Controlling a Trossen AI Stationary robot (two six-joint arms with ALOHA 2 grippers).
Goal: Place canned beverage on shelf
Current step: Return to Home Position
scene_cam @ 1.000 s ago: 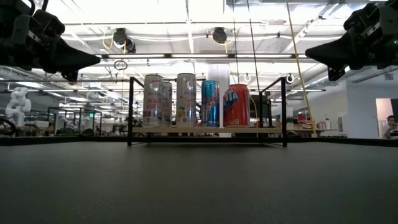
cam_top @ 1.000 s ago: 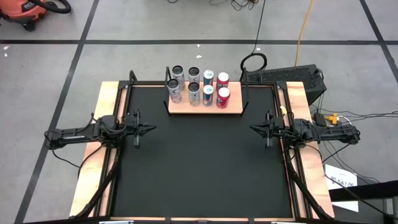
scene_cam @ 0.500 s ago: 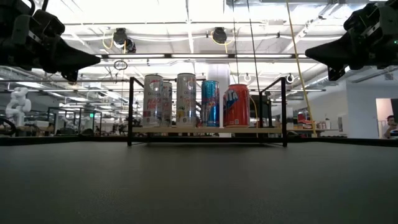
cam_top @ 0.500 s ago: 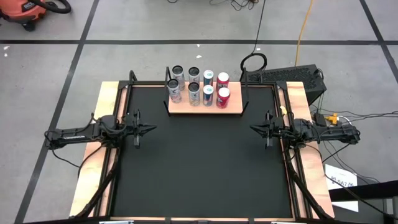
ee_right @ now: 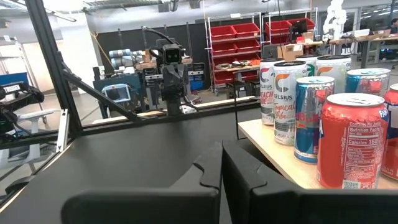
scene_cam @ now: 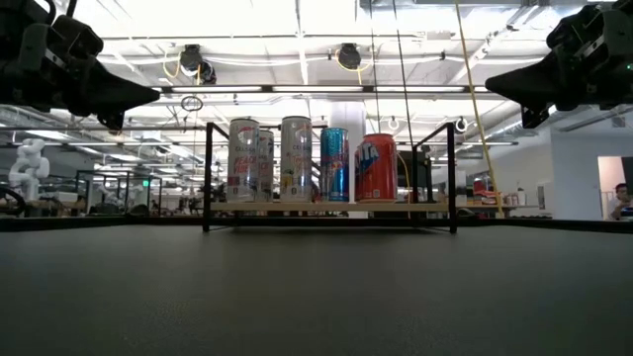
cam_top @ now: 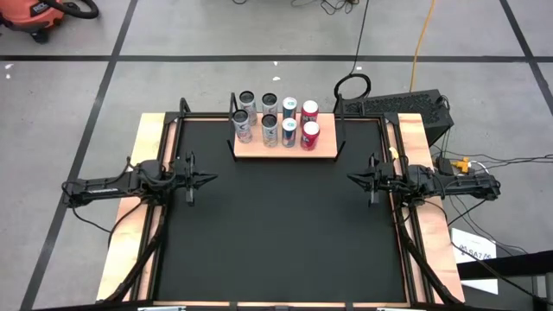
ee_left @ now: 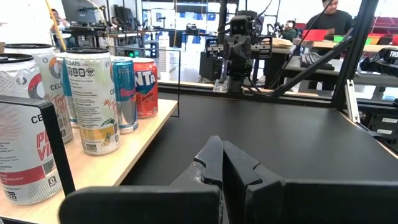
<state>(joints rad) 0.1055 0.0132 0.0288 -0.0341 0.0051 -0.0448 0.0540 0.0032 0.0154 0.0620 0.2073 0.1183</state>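
Several cans stand upright in two rows on the shelf [cam_top: 324,152], a light-wood board with black uprights at the table's far edge: white cans [cam_top: 243,125], blue cans [cam_top: 289,130] and red cans [cam_top: 309,134]. In the low view the red can [scene_cam: 376,168] stands rightmost. My left gripper [cam_top: 210,180] hovers shut over the table's left side, pointing level toward the right. My right gripper [cam_top: 353,179] hovers shut over the right side, pointing left. Both are clear of the shelf and hold nothing. The wrist views show the shut fingers [ee_left: 222,163] [ee_right: 222,163] with the cans [ee_left: 93,99] [ee_right: 345,140] off to one side.
The black tabletop [cam_top: 276,233] lies bare between the two arms and toward the near edge. Light-wood strips [cam_top: 138,173] run along both table sides. A black box [cam_top: 406,108] with cables sits beyond the far right corner. The shelf's right end stands free of cans.
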